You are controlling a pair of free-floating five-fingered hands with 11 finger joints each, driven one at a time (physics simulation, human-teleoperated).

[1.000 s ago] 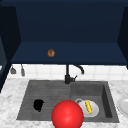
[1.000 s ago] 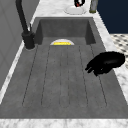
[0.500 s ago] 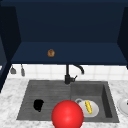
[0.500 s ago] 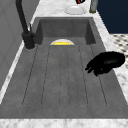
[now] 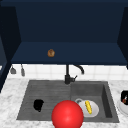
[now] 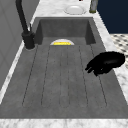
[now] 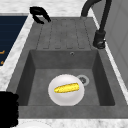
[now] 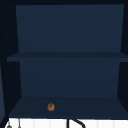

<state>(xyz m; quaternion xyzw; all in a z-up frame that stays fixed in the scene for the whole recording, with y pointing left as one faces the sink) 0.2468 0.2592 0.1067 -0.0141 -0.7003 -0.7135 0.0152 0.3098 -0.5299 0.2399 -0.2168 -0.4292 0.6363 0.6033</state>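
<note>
Left black hand (image 5: 38, 105) hovers over the ribbed grey draining board (image 6: 62, 77), fingers loosely curled, holding nothing; yellow corn cob (image 5: 88, 107) on round white plate (image 5: 95, 111) lies well right, in the basin.

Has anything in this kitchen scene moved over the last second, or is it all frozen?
Only the right hand has visibly moved. The left hand hangs over the draining board in the same spot, fingers loosely curled and holding nothing. The red ball, the plate with the corn cob in the sink basin, and the small brown thing on the cabinet shelf all lie where they were.
</note>
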